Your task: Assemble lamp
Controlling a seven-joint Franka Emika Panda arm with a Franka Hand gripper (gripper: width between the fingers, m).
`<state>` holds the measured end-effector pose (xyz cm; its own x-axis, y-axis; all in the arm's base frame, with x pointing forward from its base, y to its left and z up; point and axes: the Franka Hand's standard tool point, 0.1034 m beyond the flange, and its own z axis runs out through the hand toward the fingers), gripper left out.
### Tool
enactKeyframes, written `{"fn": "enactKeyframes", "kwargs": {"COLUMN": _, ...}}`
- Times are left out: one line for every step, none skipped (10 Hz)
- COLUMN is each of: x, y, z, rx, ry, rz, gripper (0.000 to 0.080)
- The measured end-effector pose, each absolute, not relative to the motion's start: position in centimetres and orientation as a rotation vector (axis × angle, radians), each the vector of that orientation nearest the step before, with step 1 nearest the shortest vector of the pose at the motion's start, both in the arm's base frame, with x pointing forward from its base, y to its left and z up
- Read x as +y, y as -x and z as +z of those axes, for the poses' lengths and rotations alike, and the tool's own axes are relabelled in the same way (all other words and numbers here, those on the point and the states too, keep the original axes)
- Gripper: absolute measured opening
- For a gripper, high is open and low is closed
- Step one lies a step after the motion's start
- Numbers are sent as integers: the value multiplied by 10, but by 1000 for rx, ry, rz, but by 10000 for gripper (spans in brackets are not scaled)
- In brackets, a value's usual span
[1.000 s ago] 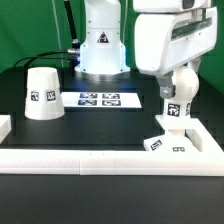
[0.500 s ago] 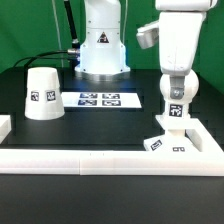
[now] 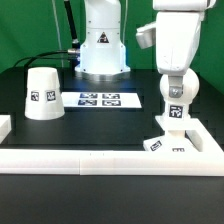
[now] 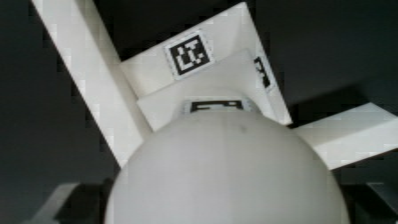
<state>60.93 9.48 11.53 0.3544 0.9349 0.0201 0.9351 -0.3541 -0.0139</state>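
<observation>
Matte black table (image 3: 120, 130) carries all parts. White Franka arm (image 3: 178, 35): pedestal at back centre, wrist & hand over the exterior view's right side, hand upright.

Long white rail (image 3: 100, 160) runs along the table's front edge & turns back at the exterior view's right, making a corner. Thin flat white marker board (image 3: 99, 99) w/ printed tags lies flat mid-table, in front of the pedestal.

White plastic truncated-cone shade (image 3: 42, 93) stands on the table at the exterior view's left. Wide end down, narrow end up, two tags facing the camera. Its inside is hidden. Well apart from the other lamp parts.

Blocky square white base (image 3: 168, 137) (image 4: 205, 60) w/ black-and-white tags sits in the rail corner. Touching the rail or just beside it: can't tell.

White round-headed bulb (image 3: 176, 111) (image 4: 214, 170) stands on top of the base. Long axis vertical, round head up, stem end down at the base's top. How deep it's seated can't be told. A tag on the stem faces the camera in the exterior view.

Gripper (image 3: 175, 88) is straight above, pointing down at the bulb's head. The jaws sit around the head, and in the exterior view a grey finger stands out against the white dome. The wrist view is mostly filled by that dome, w/ base & rail beyond it, and dark fingertips show at the bottom on both sides of the dome. The jaws are clamped on the bulb.
</observation>
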Motion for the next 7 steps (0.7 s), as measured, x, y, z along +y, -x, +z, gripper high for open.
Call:
{"fn": "enactKeyframes", "kwargs": {"x": 95, "y": -609, "z": 115, "rx": -1708, "ry": 2606, "rz": -14, "gripper": 577}}
{"fn": "enactKeyframes", "kwargs": {"x": 95, "y": -609, "z": 115, "rx": -1554, "ry": 2700, "rz": -12, "gripper": 578}}
{"fn": "enactKeyframes", "kwargs": {"x": 95, "y": -609, "z": 115, "rx": -1417, "ry": 2775, "rz": -10, "gripper": 580}}
{"fn": "enactKeyframes", "kwargs": {"x": 95, "y": -609, "z": 115, "rx": -1324, "ry": 2820, "rz": -9, "gripper": 580}}
{"fn": "enactKeyframes", "kwargs": {"x": 96, "y": -609, "z": 115, "rx": -1197, "ry": 2876, "rz": -8, "gripper": 580}}
{"fn": "enactKeyframes", "kwargs": {"x": 96, "y": -609, "z": 115, "rx": -1047, "ry": 2930, "rz": -7, "gripper": 580}}
{"fn": "enactKeyframes", "kwargs": {"x": 96, "y": -609, "z": 115, "rx": -884, "ry": 2983, "rz": -5, "gripper": 580}}
